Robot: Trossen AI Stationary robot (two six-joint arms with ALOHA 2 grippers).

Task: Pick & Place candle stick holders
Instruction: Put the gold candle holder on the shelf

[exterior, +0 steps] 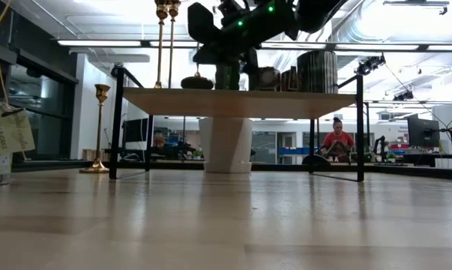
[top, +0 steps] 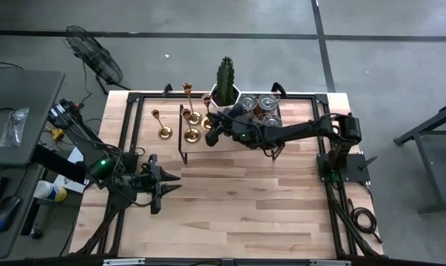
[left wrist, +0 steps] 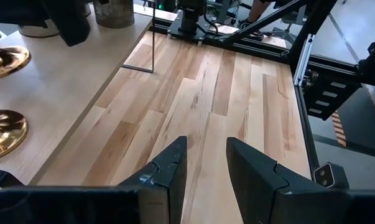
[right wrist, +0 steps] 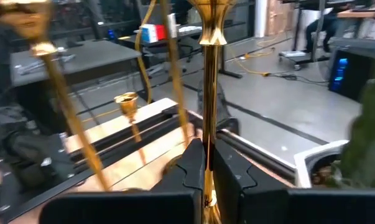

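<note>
Several gold candle stick holders stand at the far middle of the table. One (top: 163,133) stands on the table top, to the left of a low raised shelf (exterior: 240,101). Two others (top: 195,117) (top: 191,135) stand with their round bases on the shelf's left end. My right gripper (top: 212,133) reaches across the shelf from the right and is shut on the thin stem of a further holder (right wrist: 207,74). My left gripper (top: 166,187) waits open over the near left of the table with nothing between its fingers (left wrist: 175,168). My right gripper pinches the holder's thin stem (right wrist: 207,127), well below its flared cup, between its two fingers. The fingers come about level from the table's right side and lie across the stem. The holder stands upright. Whether its base rests on the shelf is hidden by the gripper.
A cactus in a white pot (top: 225,83) stands on the table behind the shelf, and several silver tins (top: 259,107) crowd the shelf's far right, close to my right arm. A black frame (top: 134,118) runs around the table. Bare wood lies in the near half (top: 245,214). People sit in the room behind (exterior: 338,139).
</note>
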